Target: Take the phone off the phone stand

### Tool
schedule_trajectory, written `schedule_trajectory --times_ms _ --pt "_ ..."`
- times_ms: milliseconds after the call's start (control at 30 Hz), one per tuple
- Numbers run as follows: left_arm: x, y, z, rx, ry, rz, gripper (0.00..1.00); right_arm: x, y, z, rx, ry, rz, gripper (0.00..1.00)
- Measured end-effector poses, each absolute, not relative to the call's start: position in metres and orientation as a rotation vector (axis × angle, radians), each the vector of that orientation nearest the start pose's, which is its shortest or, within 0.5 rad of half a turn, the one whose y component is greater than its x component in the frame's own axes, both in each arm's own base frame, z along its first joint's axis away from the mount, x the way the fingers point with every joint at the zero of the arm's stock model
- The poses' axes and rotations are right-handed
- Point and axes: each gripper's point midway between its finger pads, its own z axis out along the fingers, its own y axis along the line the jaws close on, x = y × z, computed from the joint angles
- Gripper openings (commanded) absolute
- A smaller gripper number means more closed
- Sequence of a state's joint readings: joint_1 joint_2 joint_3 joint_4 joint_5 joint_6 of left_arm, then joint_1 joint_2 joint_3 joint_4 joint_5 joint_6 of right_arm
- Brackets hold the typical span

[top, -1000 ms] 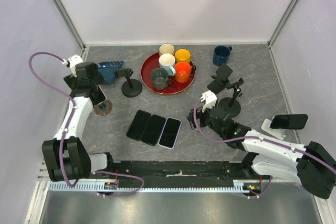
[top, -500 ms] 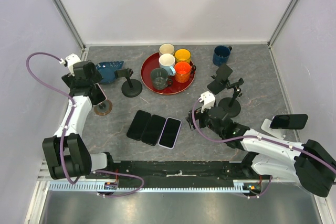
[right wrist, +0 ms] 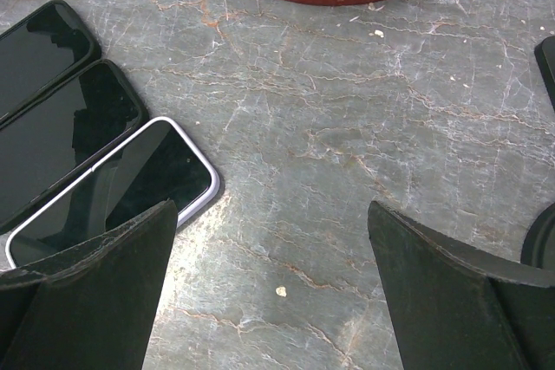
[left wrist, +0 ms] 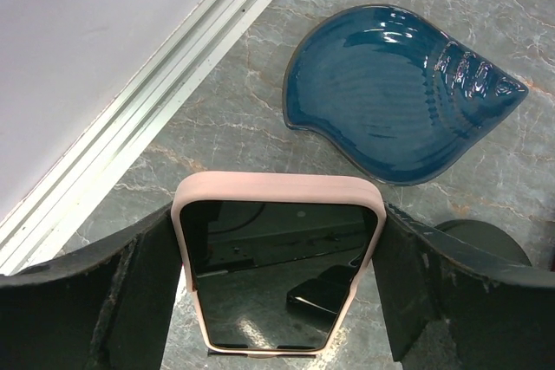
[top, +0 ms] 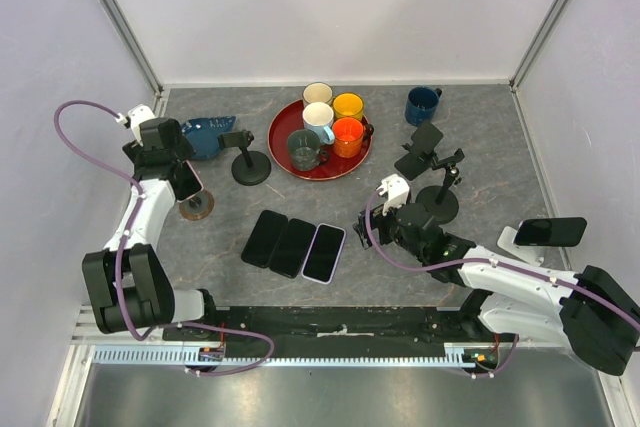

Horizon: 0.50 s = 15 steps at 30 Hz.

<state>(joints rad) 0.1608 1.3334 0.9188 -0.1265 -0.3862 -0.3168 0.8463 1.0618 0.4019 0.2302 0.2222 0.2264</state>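
Note:
A phone in a pink case (top: 187, 179) stands tilted on a small round brown phone stand (top: 197, 208) at the left of the table. My left gripper (top: 181, 173) straddles it from above. In the left wrist view the phone (left wrist: 277, 275) fills the space between the two dark fingers (left wrist: 143, 292), which lie against its two long edges; my left gripper (left wrist: 277, 301) is closing on it. My right gripper (top: 372, 223) hovers low over bare table right of the flat phones, open and holding nothing (right wrist: 273, 301).
A blue shell-shaped dish (top: 208, 134) and a black stand (top: 247, 162) sit just right of the left gripper. A red tray (top: 280, 147) holds several cups. Three phones (top: 293, 245) lie flat mid-table. Another black stand (top: 432, 172) and a white stand with a black phone (top: 548, 232) are at the right.
The left fingers have drawn in against the pink phone's edges. The left arm shifted only slightly. The right arm has barely moved.

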Motion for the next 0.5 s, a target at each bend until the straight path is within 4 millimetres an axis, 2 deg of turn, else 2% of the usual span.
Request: schedule_trajectory --times_ms 267,500 --pt "0.372 0.111 0.177 -0.697 1.948 0.283 0.52 0.241 0.227 0.101 -0.482 1.962 0.466 0.98" --pt "0.361 0.104 0.204 -0.675 1.902 0.239 0.37 0.240 0.227 0.100 -0.496 1.962 0.463 0.98"
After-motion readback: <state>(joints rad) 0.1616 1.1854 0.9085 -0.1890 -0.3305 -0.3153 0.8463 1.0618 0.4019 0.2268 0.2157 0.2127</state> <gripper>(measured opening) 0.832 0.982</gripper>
